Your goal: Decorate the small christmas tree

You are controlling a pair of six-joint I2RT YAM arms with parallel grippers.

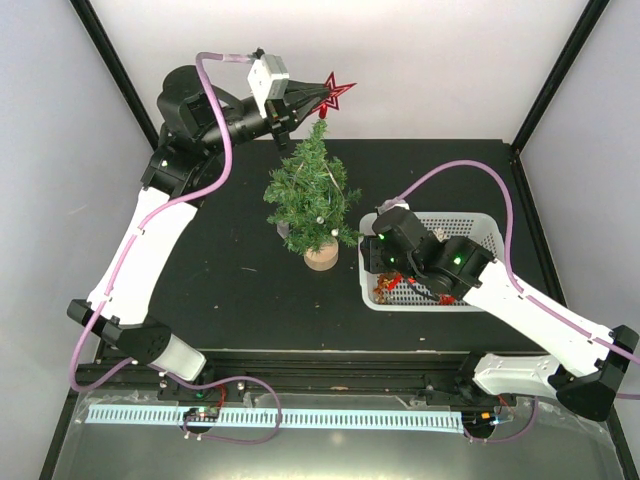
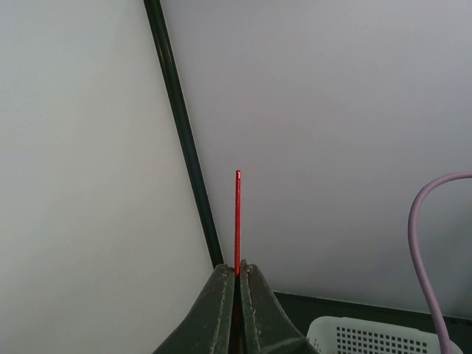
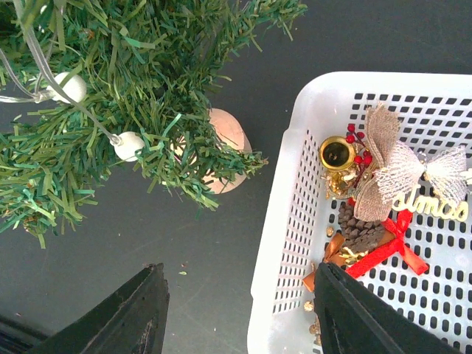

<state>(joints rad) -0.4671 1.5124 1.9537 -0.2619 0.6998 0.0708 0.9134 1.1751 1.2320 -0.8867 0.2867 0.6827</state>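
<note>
Left claw (image 1: 318, 95) clamps a red star (image 1: 337, 92) just beyond the tip of the tree (image 1: 315, 195), which stands on the counter (image 1: 220, 280). Right claw (image 3: 240, 269) gapes half-wide, empty, over the basket (image 1: 487, 222) and its left rim. Pinched by one thin point, the star could twist or slip against the treetop, or topple the light tree.

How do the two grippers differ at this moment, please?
The left gripper is shut on the red star; the right gripper is open and empty. The left is raised by the small christmas tree's top; the right hangs over the white basket's rim. Both are dark, two-fingered.
</note>
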